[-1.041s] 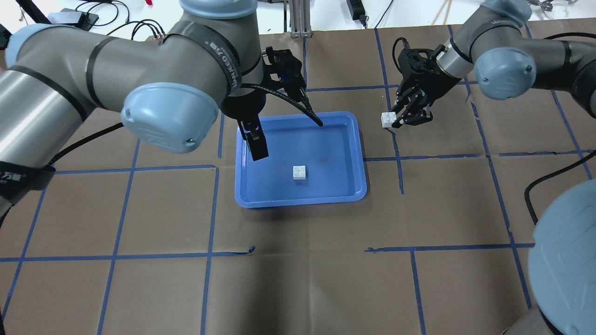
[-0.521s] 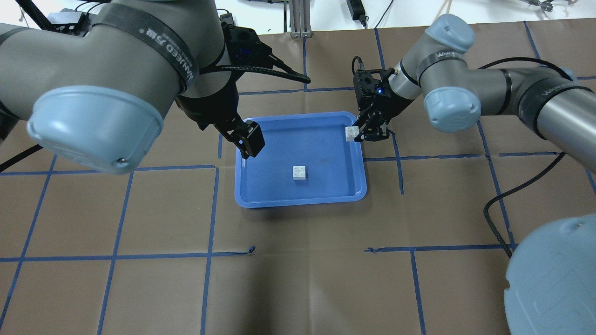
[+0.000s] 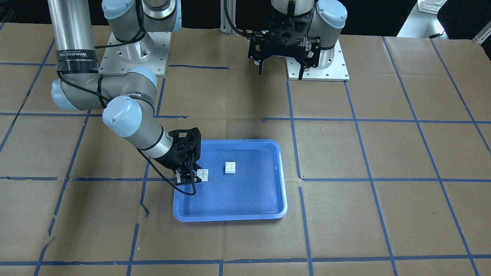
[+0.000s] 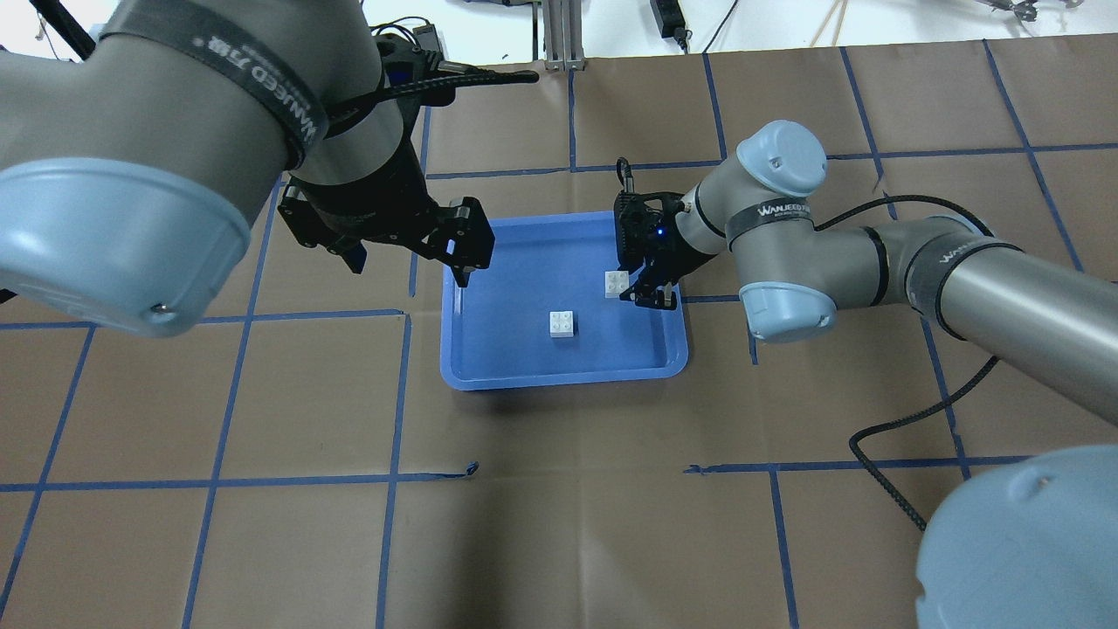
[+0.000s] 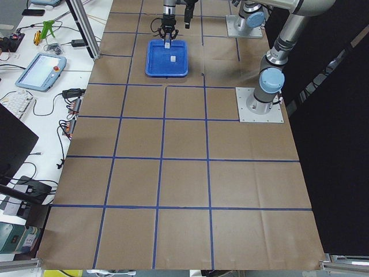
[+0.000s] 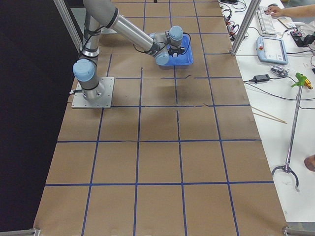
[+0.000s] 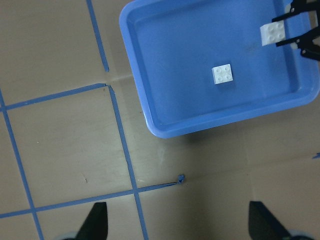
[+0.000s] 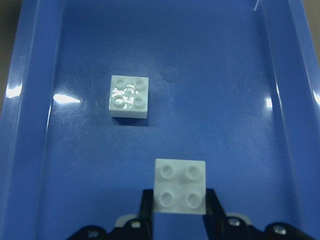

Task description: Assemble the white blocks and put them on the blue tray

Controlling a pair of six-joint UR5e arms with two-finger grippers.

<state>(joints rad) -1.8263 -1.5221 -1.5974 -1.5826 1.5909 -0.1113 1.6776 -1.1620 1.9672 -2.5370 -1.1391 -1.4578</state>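
The blue tray (image 4: 559,380) lies at the table's middle. One white block (image 4: 562,324) rests studs up on the tray floor; it also shows in the front view (image 3: 230,167) and the right wrist view (image 8: 130,96). My right gripper (image 4: 636,286) is shut on the second white block (image 4: 617,283), holding it studs up over the tray's right part, apart from the resting block. The held block shows in the right wrist view (image 8: 180,186) and the front view (image 3: 203,174). My left gripper (image 4: 406,253) is open and empty, high above the tray's left rim.
Brown paper with blue tape lines (image 4: 397,393) covers the table. The left arm's bulky elbow (image 4: 122,245) hangs over the left half. The right arm's black cable (image 4: 908,411) hangs in the air at right. The arm bases (image 3: 318,65) stand at the robot's side.
My right gripper has carried the white block leftward, from beside the tray's right rim to over its floor. My left arm has risen and pulled back to the left.
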